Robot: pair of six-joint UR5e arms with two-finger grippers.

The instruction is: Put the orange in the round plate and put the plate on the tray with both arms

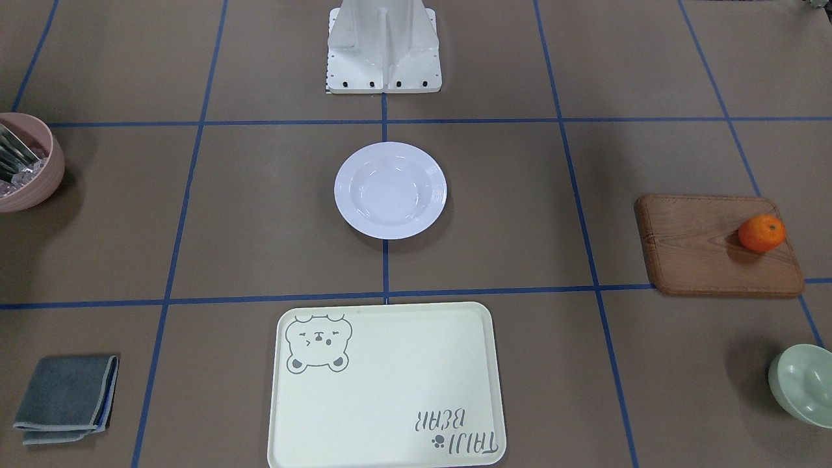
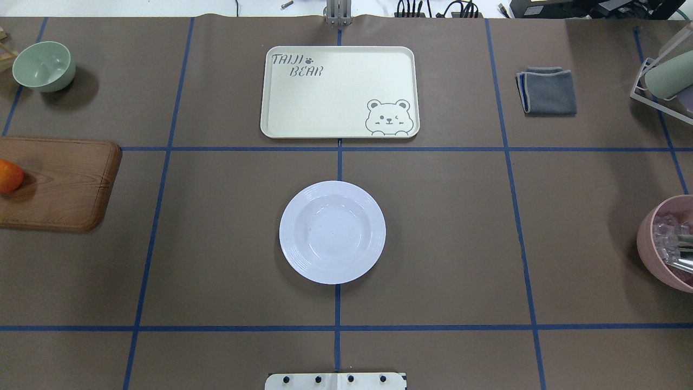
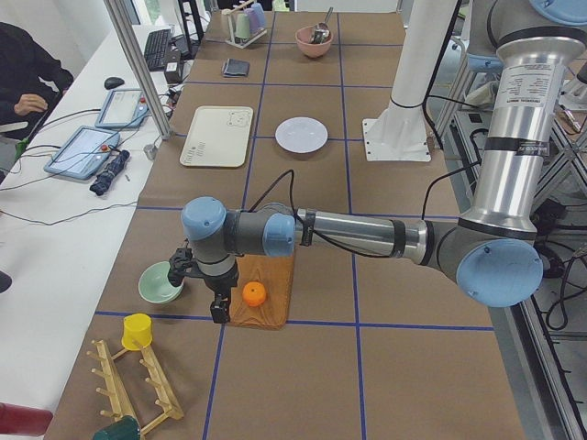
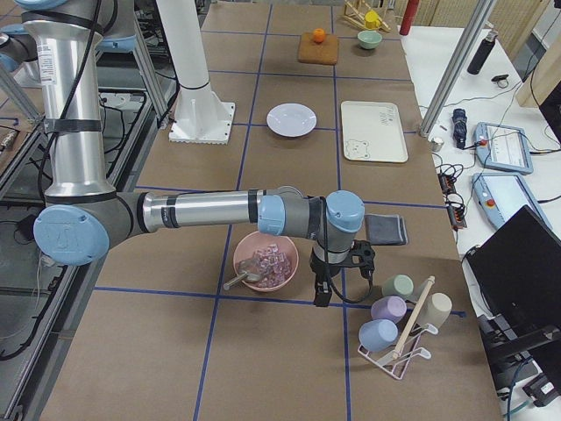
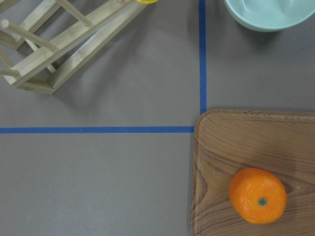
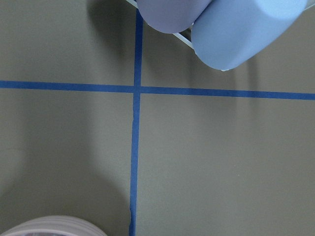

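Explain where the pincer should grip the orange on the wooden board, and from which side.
Grip the orange across its widest middle, coming straight down from above. It is round, lies stem dot up on the flat wooden board, and nothing crowds it, so both flanks look free.

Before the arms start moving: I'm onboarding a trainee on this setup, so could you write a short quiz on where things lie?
1. Fill the gap: the round plate stands between the robot's base and the ____.
2. True or false: the orange lies in the round plate.
3. The orange rests on: A the grey cloth, B the wooden board, C the pale-green bowl.

Key: 1 tray; 2 false; 3 B.
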